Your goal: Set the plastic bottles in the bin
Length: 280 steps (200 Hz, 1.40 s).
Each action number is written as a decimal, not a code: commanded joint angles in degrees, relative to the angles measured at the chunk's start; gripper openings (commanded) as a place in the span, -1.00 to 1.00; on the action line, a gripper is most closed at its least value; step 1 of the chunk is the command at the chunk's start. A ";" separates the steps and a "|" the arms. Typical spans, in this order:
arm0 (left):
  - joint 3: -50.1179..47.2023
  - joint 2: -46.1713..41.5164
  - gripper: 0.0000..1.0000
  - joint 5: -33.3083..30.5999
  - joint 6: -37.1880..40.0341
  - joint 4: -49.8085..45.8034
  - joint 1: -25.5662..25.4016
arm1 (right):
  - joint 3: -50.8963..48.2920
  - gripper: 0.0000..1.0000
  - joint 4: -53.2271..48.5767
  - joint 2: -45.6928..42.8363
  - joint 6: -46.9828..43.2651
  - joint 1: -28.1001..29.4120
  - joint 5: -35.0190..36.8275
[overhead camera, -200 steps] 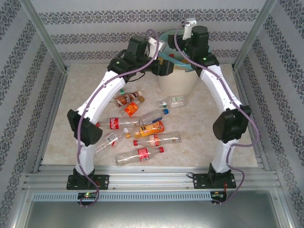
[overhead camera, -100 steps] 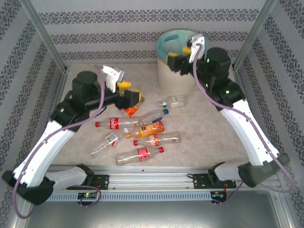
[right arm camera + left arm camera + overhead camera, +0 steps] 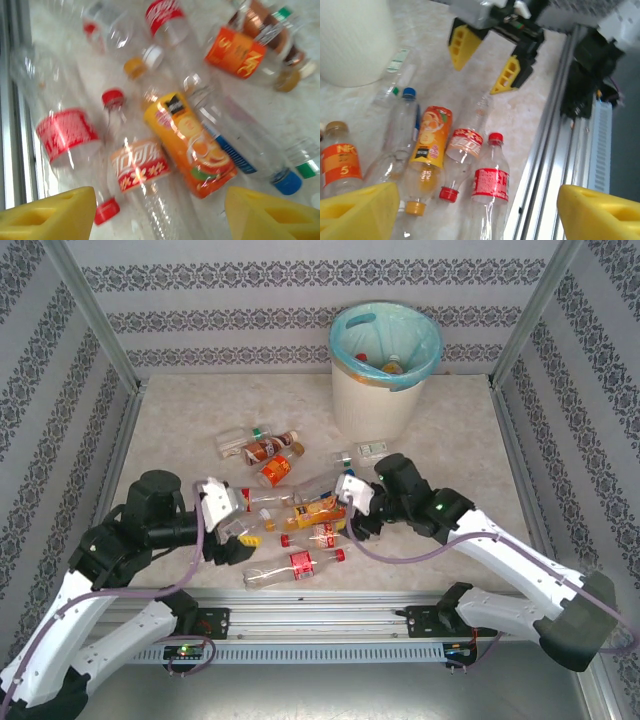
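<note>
Both arms are sitting folded low and forward, elbows swung out to the sides. The left arm (image 3: pixel 70 600) is pointing its wrist rightward, and the left gripper (image 3: pixel 245 530) is holding its yellow fingers (image 3: pixel 357 205) wide apart with nothing clamped between them. The right arm (image 3: pixel 510 552) is angling leftward; the right gripper (image 3: pixel 352 520) is tilting downward, its own fingers (image 3: pixel 47 215) likewise spread and gripping nothing. The two grippers are facing each other, near but apart.

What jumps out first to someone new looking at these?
A heap of clear bottles lies mid-table, the orange-label bottle brightest. The left gripper and right gripper hang open low over it. The teal-lined bin stands at the far side.
</note>
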 commanded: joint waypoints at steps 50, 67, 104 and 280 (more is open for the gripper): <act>-12.19 1.73 0.73 7.71 16.79 11.04 -0.63 | 0.74 0.34 -5.01 13.79 -16.65 0.11 4.17; -14.53 2.24 0.73 6.75 16.61 14.27 -0.69 | 1.19 0.35 -4.98 16.15 -17.03 0.09 4.52; -18.51 2.89 0.75 5.24 16.50 18.70 -0.68 | 2.07 0.41 -3.58 20.47 -18.35 -0.25 4.61; -20.03 2.66 0.76 3.36 17.88 20.34 -0.68 | 3.54 0.32 -3.21 28.71 -20.64 -2.52 6.96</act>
